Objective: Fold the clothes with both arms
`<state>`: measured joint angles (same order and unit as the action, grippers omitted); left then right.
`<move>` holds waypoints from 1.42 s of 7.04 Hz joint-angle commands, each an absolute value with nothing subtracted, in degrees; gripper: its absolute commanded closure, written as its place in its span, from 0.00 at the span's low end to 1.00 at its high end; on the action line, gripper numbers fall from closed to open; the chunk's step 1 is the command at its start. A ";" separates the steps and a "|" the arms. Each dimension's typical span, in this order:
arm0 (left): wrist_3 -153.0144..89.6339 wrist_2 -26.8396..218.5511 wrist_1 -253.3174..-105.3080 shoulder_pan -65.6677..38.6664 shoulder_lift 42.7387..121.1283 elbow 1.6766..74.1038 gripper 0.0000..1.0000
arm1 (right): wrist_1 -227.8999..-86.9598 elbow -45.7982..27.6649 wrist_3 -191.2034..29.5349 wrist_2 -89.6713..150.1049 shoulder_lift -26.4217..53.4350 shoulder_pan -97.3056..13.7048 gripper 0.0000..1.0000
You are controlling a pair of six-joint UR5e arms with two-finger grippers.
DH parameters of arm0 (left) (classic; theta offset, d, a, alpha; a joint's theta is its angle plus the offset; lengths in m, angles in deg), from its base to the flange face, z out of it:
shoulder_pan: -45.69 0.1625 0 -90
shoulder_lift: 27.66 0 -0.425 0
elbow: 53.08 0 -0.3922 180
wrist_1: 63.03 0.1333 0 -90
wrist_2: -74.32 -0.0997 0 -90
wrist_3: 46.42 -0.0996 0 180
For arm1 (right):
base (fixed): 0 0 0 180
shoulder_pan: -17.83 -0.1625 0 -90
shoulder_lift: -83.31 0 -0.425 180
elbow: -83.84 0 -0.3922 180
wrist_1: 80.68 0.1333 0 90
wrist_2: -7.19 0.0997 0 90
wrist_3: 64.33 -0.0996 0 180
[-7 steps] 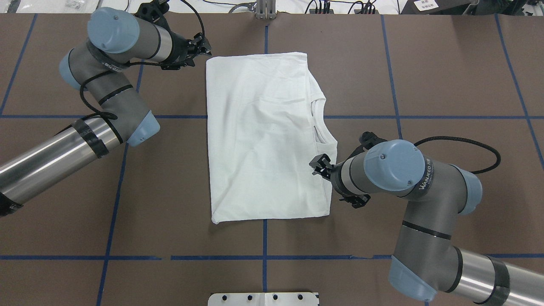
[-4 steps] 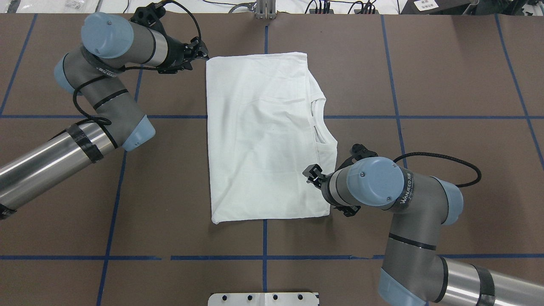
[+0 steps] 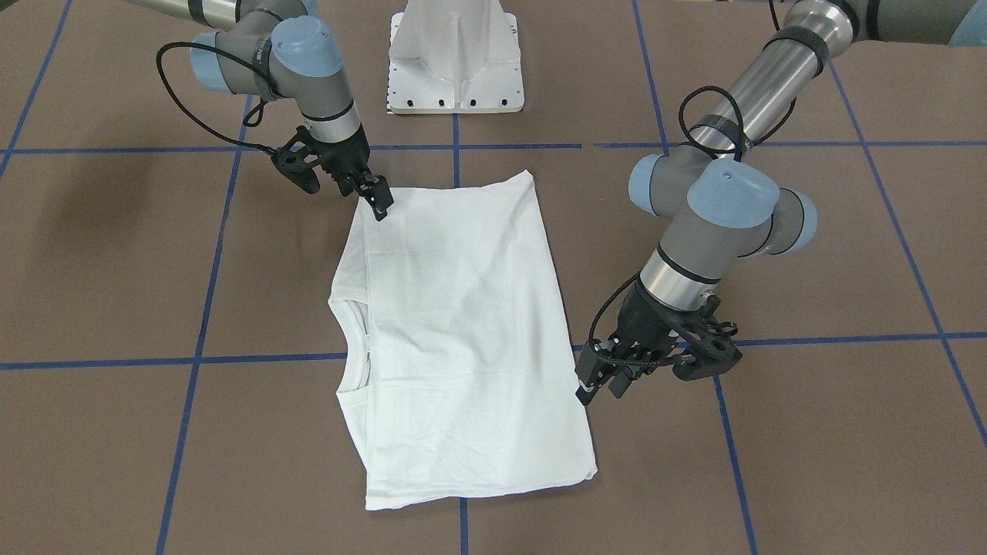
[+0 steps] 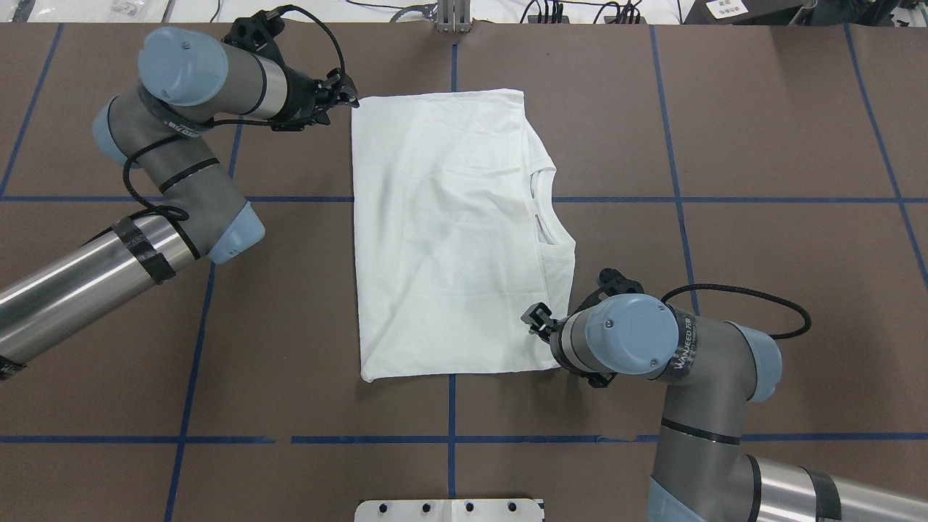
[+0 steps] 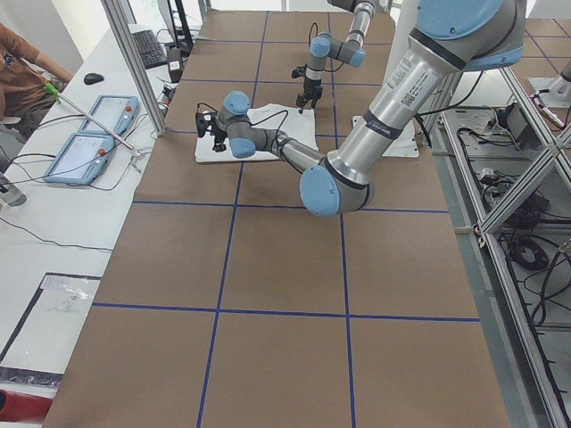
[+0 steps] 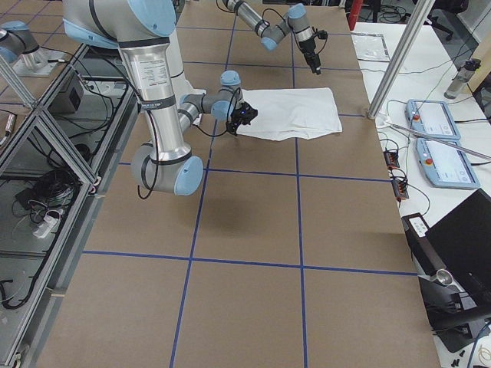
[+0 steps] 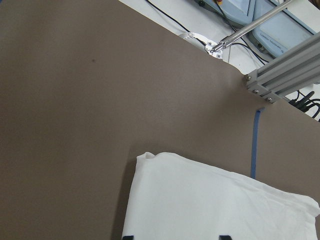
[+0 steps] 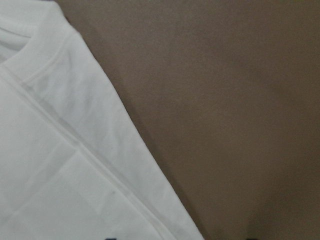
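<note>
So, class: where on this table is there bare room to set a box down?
Bare: the table right of the shirt, beyond the right arm; the strip between the shirt's near edge and the white base; the near-left part, this side of the left arm. Crowded: the two shirt corners by the left gripper and right gripper.

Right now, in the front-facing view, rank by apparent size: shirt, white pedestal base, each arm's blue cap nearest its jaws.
1. Shirt
2. White pedestal base, though cropped at the top edge
3. Left arm's blue cap and right arm's blue cap: left looks bigger, but it's nearer the camera, so unranked.
</note>
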<state>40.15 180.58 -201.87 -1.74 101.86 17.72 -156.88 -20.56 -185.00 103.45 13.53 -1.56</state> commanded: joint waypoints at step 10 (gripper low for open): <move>42.52 180.58 -201.90 -0.54 101.80 19.34 0.34 | -157.58 -22.33 -185.18 103.61 13.09 -1.68 1.00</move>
